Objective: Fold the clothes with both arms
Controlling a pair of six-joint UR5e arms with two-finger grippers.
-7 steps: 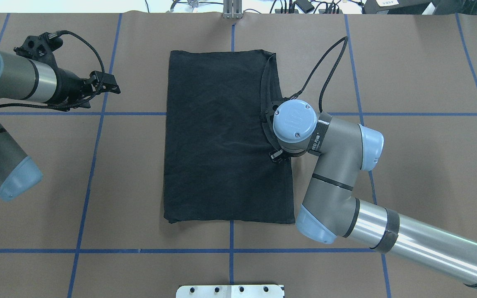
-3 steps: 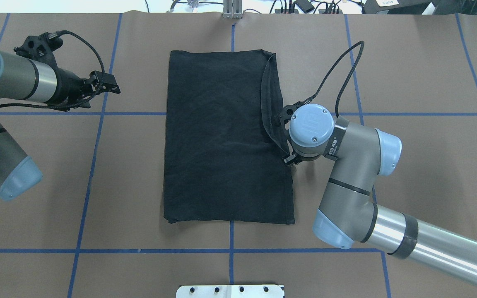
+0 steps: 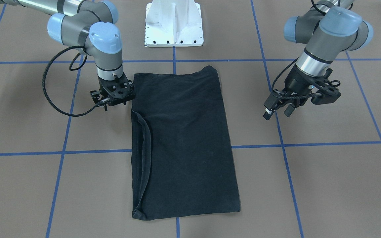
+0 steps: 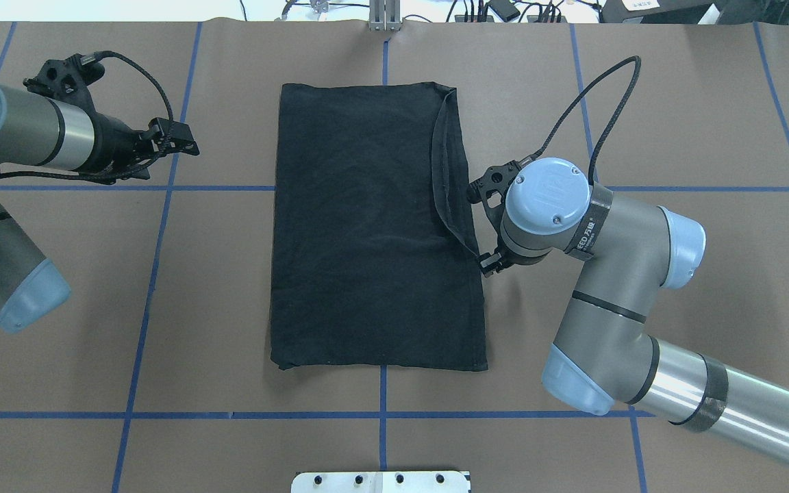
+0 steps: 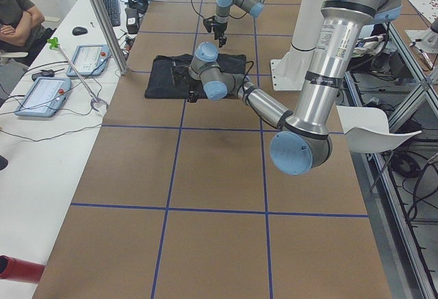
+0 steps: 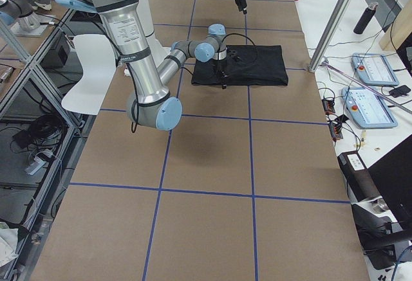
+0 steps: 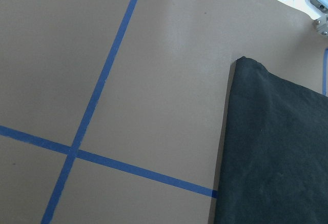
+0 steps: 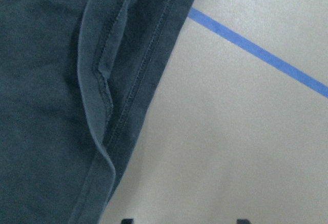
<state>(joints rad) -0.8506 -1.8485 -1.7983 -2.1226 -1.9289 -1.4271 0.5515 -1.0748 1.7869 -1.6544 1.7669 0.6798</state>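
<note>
The clothes [image 4: 367,226] are one plain black shirt, folded into a tall rectangle flat on the brown table [image 4: 675,123]; no print shows. A loose hemmed flap [image 4: 444,171] runs along its right edge. My right gripper [image 3: 113,99] points straight down just outside that edge. In the right wrist view the right gripper [image 8: 183,221] is open, with bare table between its tips and the clothes [image 8: 46,106] beside it. My left gripper [image 3: 278,112] hovers open and empty well left of the clothes [image 3: 184,142], whose far corner [image 7: 277,147] shows in the left wrist view.
Blue tape lines [image 4: 381,414] grid the table. The white pedestal base [image 3: 174,23] sits at the robot's side. Beyond the far edge lie cables [image 4: 504,10]. A seated person [image 5: 17,15] and tablets [image 5: 85,59] are at a side table.
My right arm has moved right, from above the clothes' right edge to just outside it. The left arm and the clothes have not moved.
</note>
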